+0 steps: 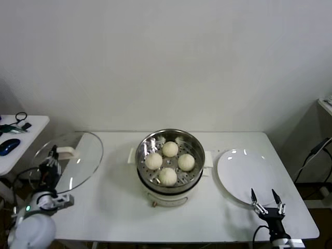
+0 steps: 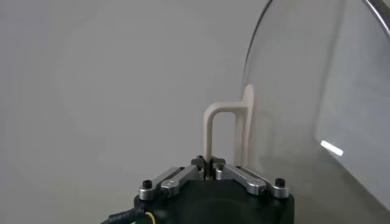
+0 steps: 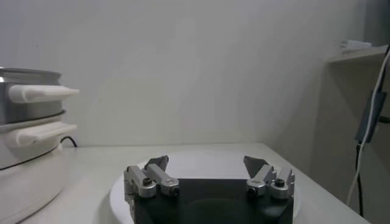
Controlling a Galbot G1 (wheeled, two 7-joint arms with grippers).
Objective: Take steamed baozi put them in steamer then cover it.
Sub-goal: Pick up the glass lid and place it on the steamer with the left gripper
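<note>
All four steamed baozi already sit inside the steamer, spread over its perforated floor, none left outside. The steamer stands at the middle of the tabletop, on its white pot base with side handles, and it is uncovered. So loading looks done; covering is what's left.

The cover is off to the robot's left, well apart from the steamer, tilted up on edge near the tabletop's left end, glass face turned toward the steamer. Its beige handle sticks out on the far-left side. The left end effector is right there, fingers pressed together pinching that handle; the wrist view shows the handle loop rising straight out from between the closed tips, glass pane just beside it. Can't tell if the cover's lower rim touches the tabletop or is already clear of it.

Empty white plate sits to the right of the steamer, close to the pot's handle. The right end effector is parked at the plate's near edge, fingers spread wide, holding nothing.

Judgement: grasp on cover secured, next it needs carrying across, levelling flat, and setting down on the steamer rim.
</note>
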